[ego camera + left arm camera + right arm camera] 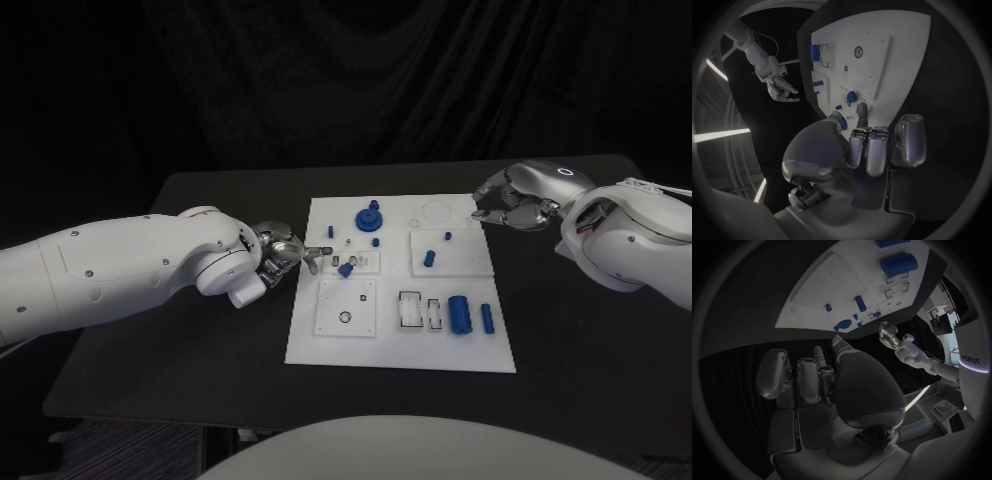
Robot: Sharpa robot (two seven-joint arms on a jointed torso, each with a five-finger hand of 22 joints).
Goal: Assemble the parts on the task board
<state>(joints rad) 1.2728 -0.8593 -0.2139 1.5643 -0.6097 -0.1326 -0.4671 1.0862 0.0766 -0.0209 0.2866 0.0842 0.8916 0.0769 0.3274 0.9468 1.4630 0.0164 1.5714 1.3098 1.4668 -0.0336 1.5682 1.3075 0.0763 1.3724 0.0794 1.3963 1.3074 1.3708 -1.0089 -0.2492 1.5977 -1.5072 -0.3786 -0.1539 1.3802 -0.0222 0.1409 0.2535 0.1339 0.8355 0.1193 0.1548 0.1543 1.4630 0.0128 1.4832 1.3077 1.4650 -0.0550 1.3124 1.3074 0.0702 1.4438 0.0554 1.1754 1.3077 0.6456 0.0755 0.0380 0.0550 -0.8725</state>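
The left hand (283,250) hovered at the left edge of the white rectangular task board (339,340) on the black table (173,350). The right hand (515,207), fingers curled on nothing, hovered over the board's far right corner. A large blue cylinder (460,313) lay near the board's right edge.

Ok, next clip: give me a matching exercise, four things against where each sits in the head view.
Things:
1. left robot hand
2. right robot hand
3. big blue cylinder
4. blue knob

Places:
A. lying on the board's near right part
B. at the board's left edge
C. standing on the board's far part
D. off the board's far right corner

Pairs: 1-B, 2-D, 3-A, 4-C
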